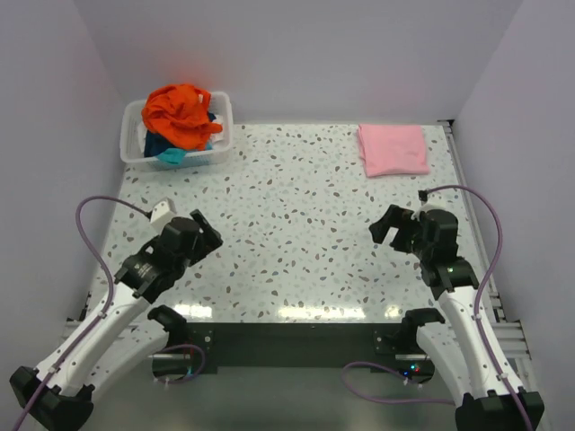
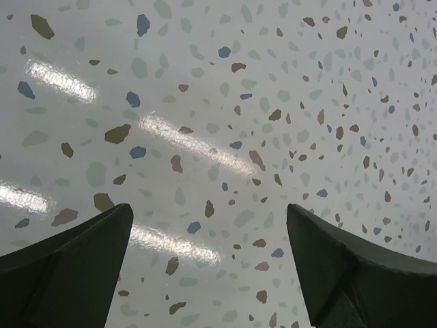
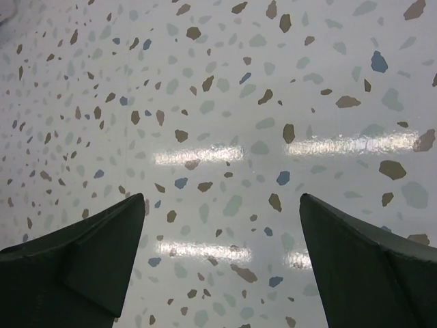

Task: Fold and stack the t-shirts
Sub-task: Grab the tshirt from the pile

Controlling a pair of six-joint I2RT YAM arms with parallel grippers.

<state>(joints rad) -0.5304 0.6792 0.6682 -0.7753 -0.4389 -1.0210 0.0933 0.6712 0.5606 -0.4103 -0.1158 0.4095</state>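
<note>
The crumpled orange-red cloth t-shirt (image 1: 180,112) tops the translucent white plastic basket (image 1: 135,153) in the far-left corner of the speckled tabletop (image 1: 287,242), nearer the left hand (image 1: 205,232); it and the right hand (image 1: 388,226) gape empty.

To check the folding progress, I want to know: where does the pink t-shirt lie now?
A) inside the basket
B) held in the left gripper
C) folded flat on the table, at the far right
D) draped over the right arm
C: the pink t-shirt lies folded flat on the table at its far right, well apart from the basket.
</note>
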